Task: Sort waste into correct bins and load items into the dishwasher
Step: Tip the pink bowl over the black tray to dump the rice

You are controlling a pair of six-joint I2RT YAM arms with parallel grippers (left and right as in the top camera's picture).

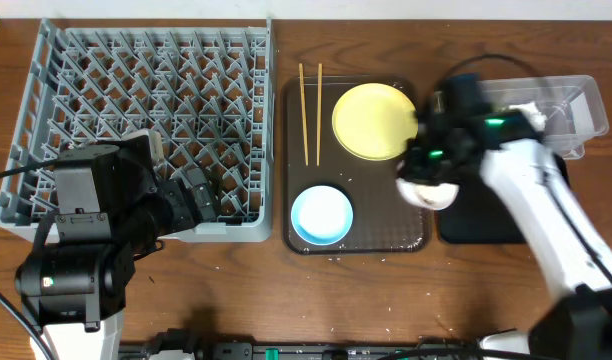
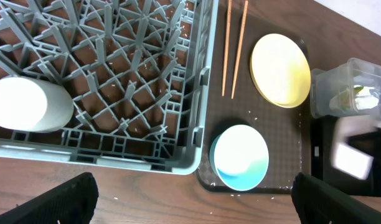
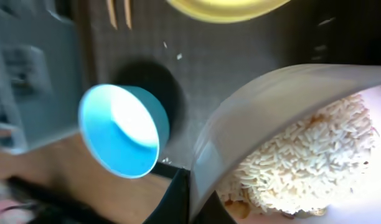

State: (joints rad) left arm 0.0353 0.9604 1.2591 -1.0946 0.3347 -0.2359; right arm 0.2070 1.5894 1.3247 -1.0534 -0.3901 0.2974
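My right gripper [image 3: 193,186] is shut on the rim of the white bowl [image 3: 284,106], which holds a heap of rice scraps [image 3: 309,149]. Overhead, that bowl [image 1: 431,195] hangs over the brown tray's right edge, beside the black tray [image 1: 481,220]. The yellow plate [image 1: 374,120], the chopsticks [image 1: 311,112] and the light-blue bowl [image 1: 321,215] lie on the brown serving tray [image 1: 386,235]. A white cup [image 2: 28,102] stands in the grey dish rack [image 1: 146,100]. My left gripper [image 2: 203,205] is open and holds nothing, over the rack.
The clear tub [image 1: 551,105] sits at the back right, with whitish and green-yellow bits showing through its wall [image 2: 358,96]. Loose rice grains dot the brown tray and the wood near its front edge. The right arm [image 1: 546,210] crosses over the black tray.
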